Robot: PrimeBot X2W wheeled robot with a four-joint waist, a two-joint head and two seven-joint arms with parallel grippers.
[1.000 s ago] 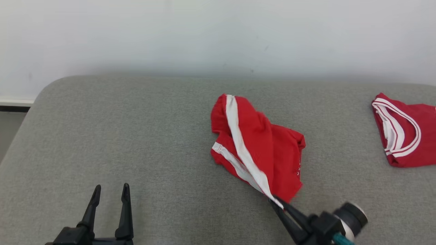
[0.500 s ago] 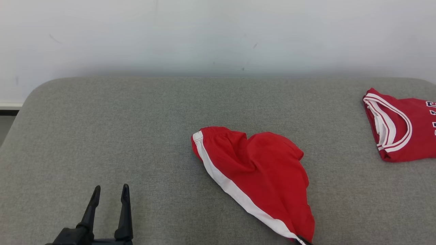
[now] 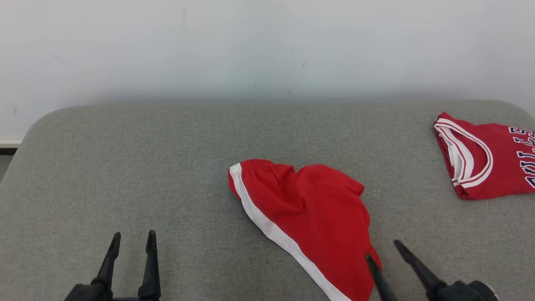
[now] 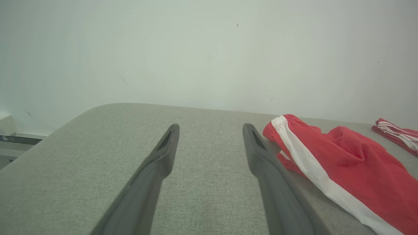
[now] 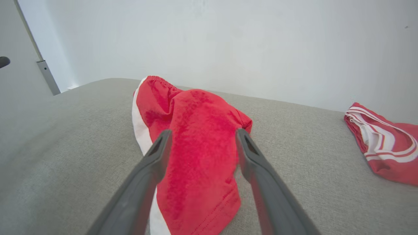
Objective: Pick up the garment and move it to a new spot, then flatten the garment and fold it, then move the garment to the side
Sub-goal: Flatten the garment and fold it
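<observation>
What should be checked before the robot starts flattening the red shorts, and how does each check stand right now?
1. Jaws of the right gripper apart, nothing gripped: ok; it sits at the near hem of the red shorts.
2. Jaws of the left gripper apart and empty: ok, over bare grey cushion.
3. Shorts lying on the cushion: ok.
4. Shorts flat: not ok, bunched and doubled over.
5. The red jersey lies apart from the shorts: ok.
6. Right gripper clear of the cloth: cannot tell.
</observation>
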